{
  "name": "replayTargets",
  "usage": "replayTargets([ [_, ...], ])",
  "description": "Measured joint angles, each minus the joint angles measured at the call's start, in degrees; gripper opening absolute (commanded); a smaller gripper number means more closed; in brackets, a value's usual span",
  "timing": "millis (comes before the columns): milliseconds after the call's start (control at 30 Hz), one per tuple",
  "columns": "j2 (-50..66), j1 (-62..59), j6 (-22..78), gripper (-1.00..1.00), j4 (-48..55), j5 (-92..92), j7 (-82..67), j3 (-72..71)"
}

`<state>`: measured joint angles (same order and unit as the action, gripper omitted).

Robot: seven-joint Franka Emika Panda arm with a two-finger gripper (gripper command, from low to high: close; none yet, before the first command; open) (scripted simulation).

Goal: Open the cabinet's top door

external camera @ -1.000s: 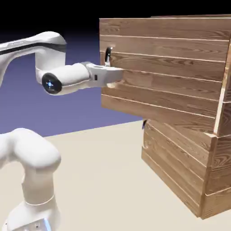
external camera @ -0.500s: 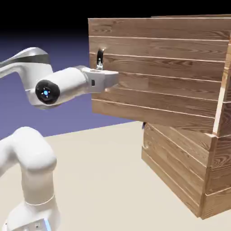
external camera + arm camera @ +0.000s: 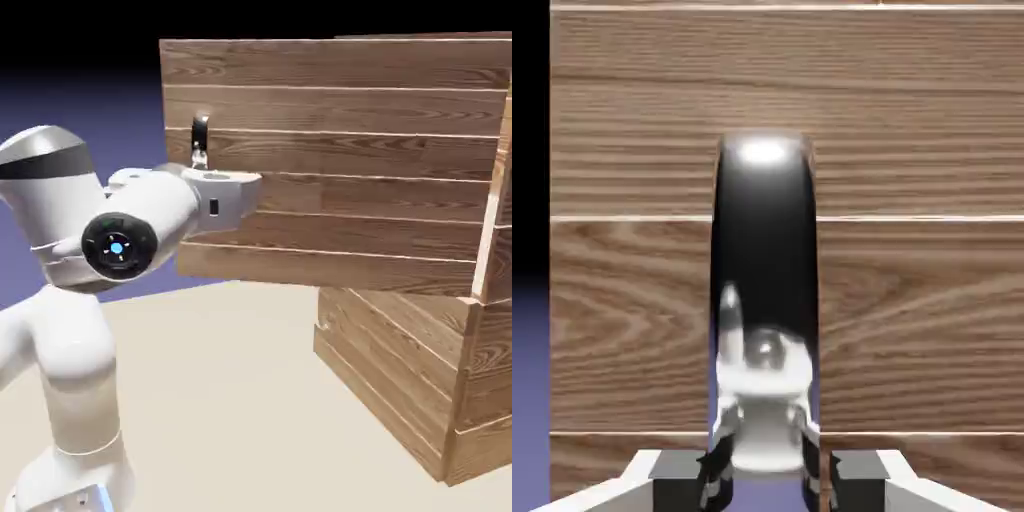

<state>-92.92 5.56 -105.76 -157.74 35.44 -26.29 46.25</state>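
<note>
Setting: a pale beige table [image 3: 230,400] before a blue-violet backdrop [image 3: 60,110] that darkens to black at the top. On the exterior view's right stands the cabinet [image 3: 420,390], a tall box of horizontal brown wood planks with pale seams; its lower planked section sits on the table.

The top door [image 3: 340,160], the cabinet's upper panel, shows six horizontal planks with visible grain and thin light seams between them. It stands swung out from the cabinet body: its hinged side stays at the exterior view's right, while its free edge projects to the left, overhanging the table and clear of the lower section.

Near that free edge, on the second and third planks, sits the handle [image 3: 200,140], a small dark metal loop with a bright highlight. In the hand view the handle [image 3: 764,260] rises as a glossy black arch against the planks, its polished surface mirroring my fingers.

My gripper [image 3: 203,165] reaches the door from the left, my white arm folded low beside it. My two grey fingertips [image 3: 677,470] are closed tightly about the handle's lower part, clamping it between them.
</note>
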Motion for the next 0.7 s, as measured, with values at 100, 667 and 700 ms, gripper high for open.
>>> replayTargets([
  [100, 1.61, 3.65, 7.07, -1.0, 6.21, -3.81, 0.03, 5.13],
  [667, 5.83, 29.08, 36.47, 1.0, 40.29, -12.38, 3.39, 18.73],
  [700, 5.83, 29.09, 36.42, 1.0, 40.3, -12.41, 3.38, 18.73],
])
